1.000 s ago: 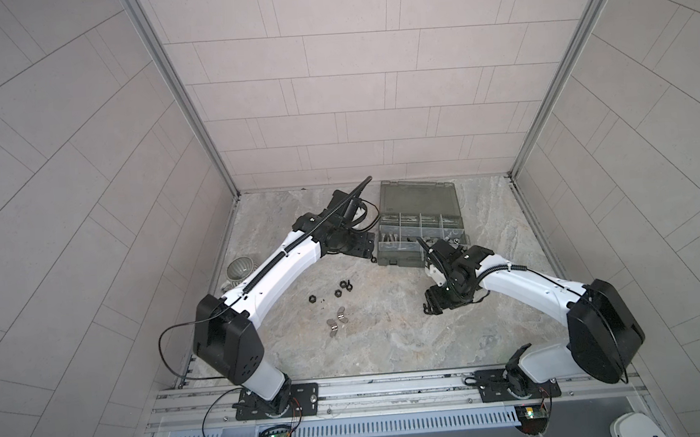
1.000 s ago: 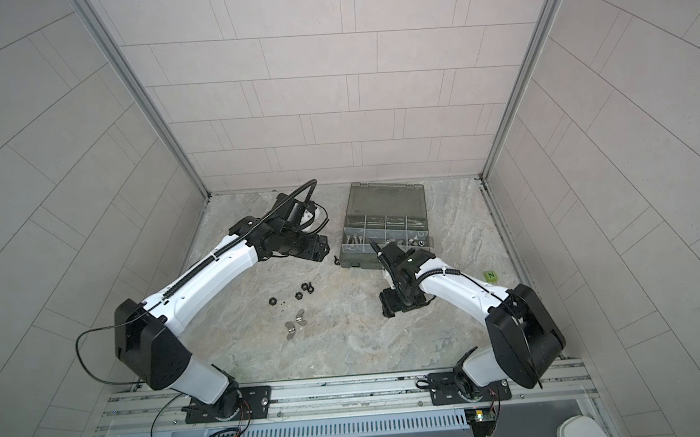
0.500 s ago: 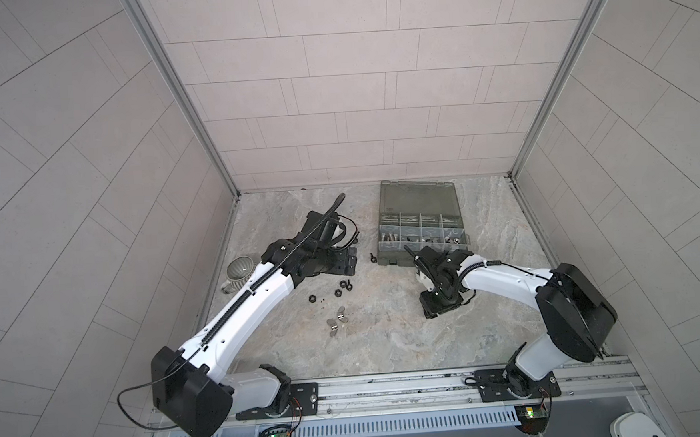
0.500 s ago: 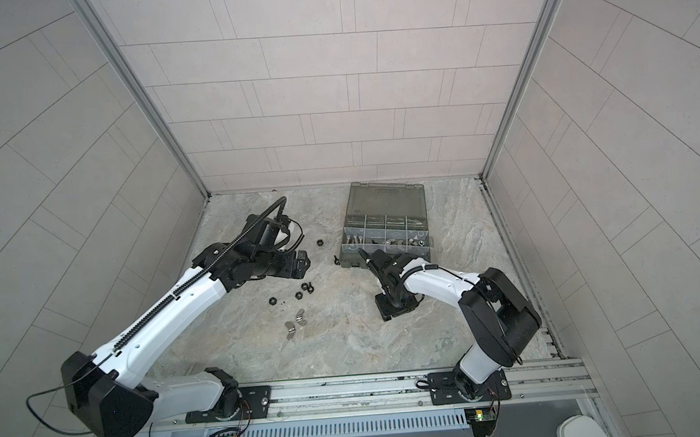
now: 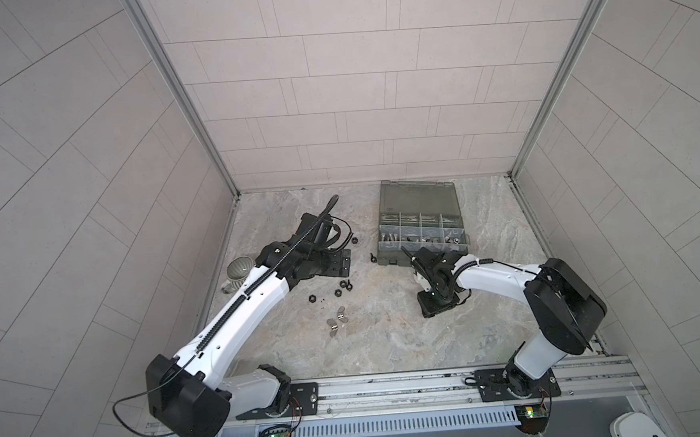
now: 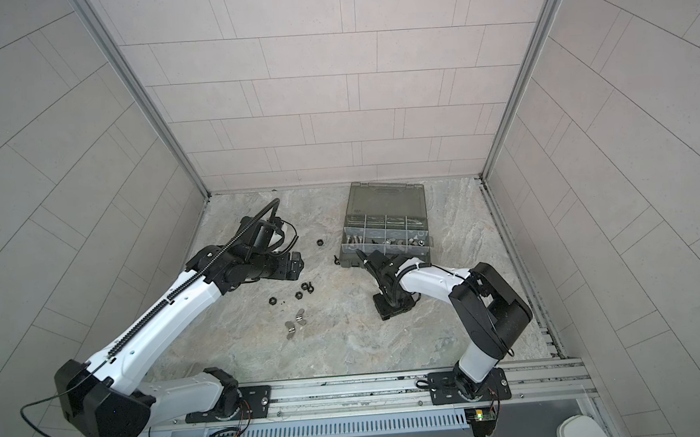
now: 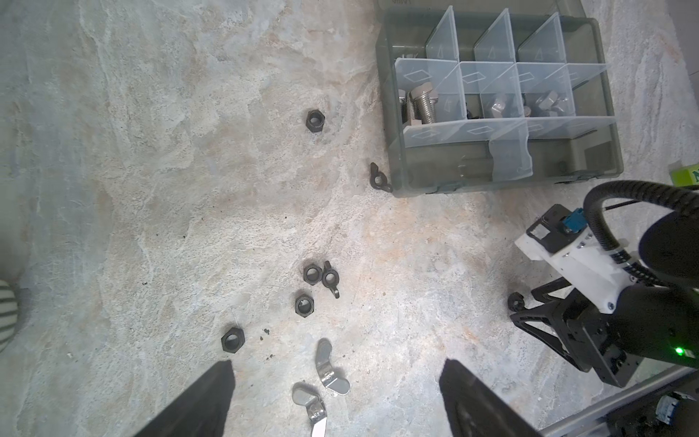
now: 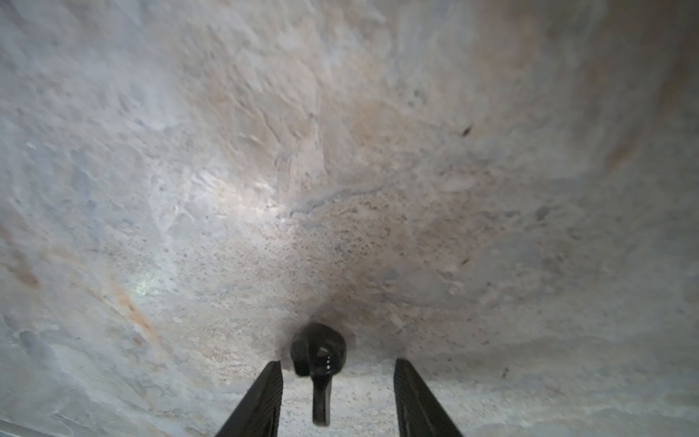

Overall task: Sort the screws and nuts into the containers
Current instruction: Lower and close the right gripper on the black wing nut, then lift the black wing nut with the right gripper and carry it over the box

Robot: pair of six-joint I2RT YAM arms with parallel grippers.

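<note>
In a top view the right hand (image 5: 437, 305) pointed down at the tabletop (image 5: 389, 342), near the smoky grey compartmented plastic box (image 5: 392, 258) by its near edge; fingertips hidden. Left wrist: left hand (image 7: 336, 401) gaped empty, facing silver wing nuts (image 7: 333, 374). Right wrist: jaws apart astride a small black metal wing nut (image 8: 317, 357), untouched; light, stiff, likely slippery, so pinch its hub.

Silver screws (image 7: 423, 108) sit in containers (image 7: 416, 181); black nuts (image 7: 304, 305) lie outside.
</note>
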